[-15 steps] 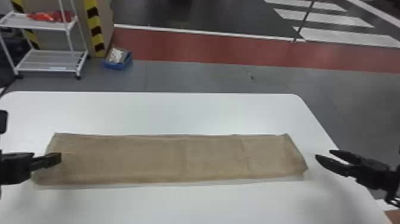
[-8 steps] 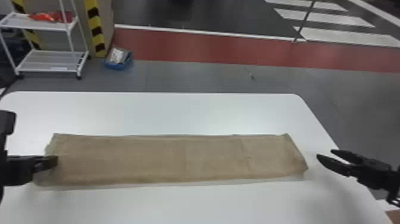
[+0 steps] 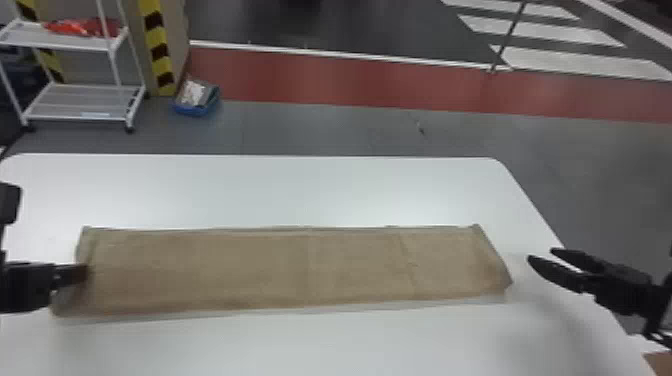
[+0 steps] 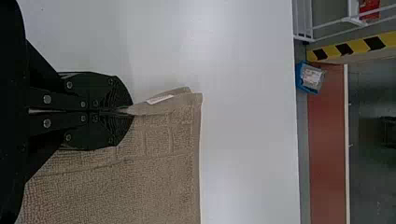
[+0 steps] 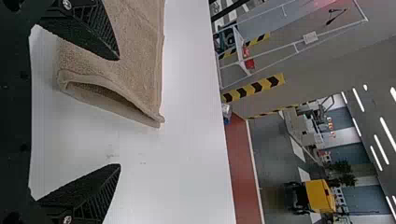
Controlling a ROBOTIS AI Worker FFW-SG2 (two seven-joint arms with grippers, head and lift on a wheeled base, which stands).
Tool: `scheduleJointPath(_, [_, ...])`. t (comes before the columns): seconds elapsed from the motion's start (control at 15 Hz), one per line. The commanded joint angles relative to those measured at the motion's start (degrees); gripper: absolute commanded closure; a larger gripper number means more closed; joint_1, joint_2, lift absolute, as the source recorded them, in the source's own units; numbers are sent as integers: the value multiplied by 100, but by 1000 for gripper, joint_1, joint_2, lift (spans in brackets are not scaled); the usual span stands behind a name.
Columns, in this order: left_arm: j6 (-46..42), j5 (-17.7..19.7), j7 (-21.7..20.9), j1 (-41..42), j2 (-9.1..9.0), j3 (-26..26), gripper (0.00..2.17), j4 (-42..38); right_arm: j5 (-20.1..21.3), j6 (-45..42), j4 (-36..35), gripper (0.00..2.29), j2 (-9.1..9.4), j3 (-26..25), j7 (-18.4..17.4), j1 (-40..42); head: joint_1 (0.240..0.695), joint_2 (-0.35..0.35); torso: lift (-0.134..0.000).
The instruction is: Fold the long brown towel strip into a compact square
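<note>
White, round-cornered surface [image 3: 350, 345] under both grippers | left gripper [image 3: 86, 274]: closed, pinching one end of long brown terry towel strip [image 3: 250, 270] | towel: laid out flat from left gripper toward right gripper [image 3: 541, 254] | right gripper: open, just past other end, apart | beyond left gripper: white metal shelf cart [image 3: 75, 102]

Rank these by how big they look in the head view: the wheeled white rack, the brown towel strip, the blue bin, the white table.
Largest to smallest:
white table
brown towel strip
wheeled white rack, partly cut off at the top
blue bin
</note>
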Motion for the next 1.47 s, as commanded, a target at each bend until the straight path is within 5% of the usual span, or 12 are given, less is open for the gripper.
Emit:
scheduleJointPath(0.0, [171,444,-49,12,-13,242,1376,-144,-40,38,-35,63,34,18,0,7,695,-190,-124])
scheduleJointPath(0.33, [311,1517,-5,-6,-83,664,1376,-267,-5,144,-210,66,219,149,-9,-2,695,-200,-124])
scheduleJointPath(0.67, [294,2598,268,-181,-250,664,1379,-355,39,144,-536,70,597,369,-202,-20,695,-199,-124])
scheduleJointPath(0.87, [294,2633,426,-348,-531,339,1379,-390,-14,-138,-782,87,992,439,-220,-20,695,-209,-124])
scheduleJointPath(1.0, [294,2633,522,-428,-628,128,1379,-390,-110,-155,-878,478,1019,589,-105,-11,695,-214,-124])
scheduleJointPath(1.13, [276,2650,558,-454,-681,31,1379,-382,-146,-155,-1072,1521,1080,844,-79,59,695,-214,-124])
scheduleJointPath(1.4, [276,2976,654,-515,-804,5,1379,-390,-14,-331,-1080,1683,1159,1679,-272,68,695,-188,-124])
